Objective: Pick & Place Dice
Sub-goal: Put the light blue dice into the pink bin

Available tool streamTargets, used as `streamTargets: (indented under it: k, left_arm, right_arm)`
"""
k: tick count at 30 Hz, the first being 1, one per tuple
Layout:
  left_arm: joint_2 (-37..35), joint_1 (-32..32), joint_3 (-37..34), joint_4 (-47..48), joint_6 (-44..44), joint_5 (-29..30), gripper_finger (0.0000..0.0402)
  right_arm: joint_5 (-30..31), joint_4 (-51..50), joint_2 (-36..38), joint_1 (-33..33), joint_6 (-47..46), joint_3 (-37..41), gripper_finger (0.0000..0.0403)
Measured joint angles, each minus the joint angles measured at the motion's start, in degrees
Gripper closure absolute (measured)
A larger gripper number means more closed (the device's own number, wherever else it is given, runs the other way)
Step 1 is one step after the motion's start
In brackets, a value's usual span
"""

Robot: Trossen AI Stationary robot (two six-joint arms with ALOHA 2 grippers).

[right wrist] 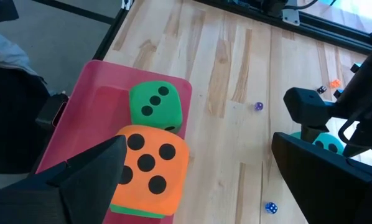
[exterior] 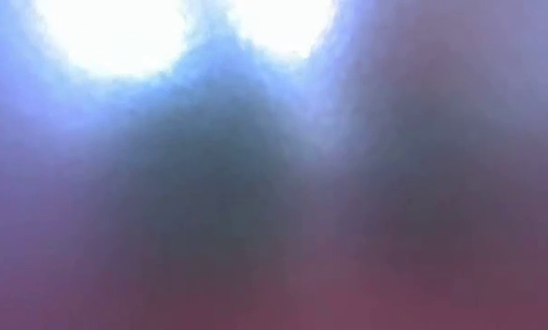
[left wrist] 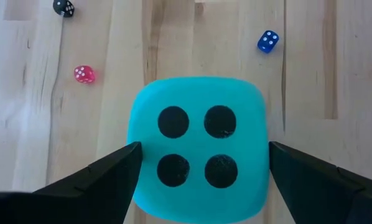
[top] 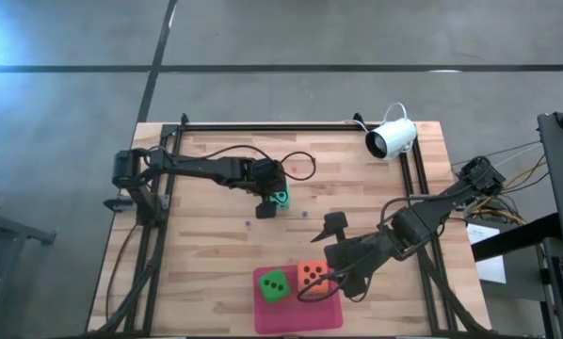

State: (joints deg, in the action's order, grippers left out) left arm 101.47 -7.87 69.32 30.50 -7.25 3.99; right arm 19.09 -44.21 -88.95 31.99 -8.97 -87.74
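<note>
The left gripper (top: 274,201) is hanging over the middle of the desk (top: 206,264), its fingers (left wrist: 93,180) standing wide on either side of the teal die (left wrist: 197,155), which is held up off the wood with four pips facing the wrist camera. Three tiny dice are lying near it on the wood: a black one (left wrist: 63,7), a pink one (left wrist: 84,74) and a blue one (left wrist: 268,41). The right gripper (top: 336,275) is hovering with its jaws spread wide by the pink mat (right wrist: 80,106) at the desk's near edge; the orange-red die (right wrist: 150,169) is lying on top of a green die whose edge is peeking out below it (right wrist: 136,213), and another green die (right wrist: 155,106) is sitting just beside them on the mat. The low view is showing only a blur.
</note>
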Motion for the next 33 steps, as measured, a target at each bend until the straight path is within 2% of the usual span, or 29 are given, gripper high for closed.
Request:
streamTargets:
  k: [6, 12, 22, 33]
  left_arm:
    - [0.0, -0.1, 0.1, 0.3, -0.2, 0.3, 0.0049]
    - [0.0, -0.2, 0.2, 0.2, -0.5, 0.9, 0.0006]
    - [-0.1, -1.4, 0.6, 0.3, -2.1, 0.8, 0.0003]
    - [0.3, -2.8, 0.4, 2.4, -1.9, -3.6, 0.0002]
  right_arm:
    - [0.0, 0.0, 0.0, 0.0, 0.0, 0.0, 0.0003]
    - [0.0, 0.0, 0.0, 0.0, 0.0, 0.0, 0.0003]
    - [0.0, 0.0, 0.0, 0.0, 0.0, 0.0, 0.0003]
    - [0.0, 0.0, 0.0, 0.0, 0.0, 0.0, 0.0003]
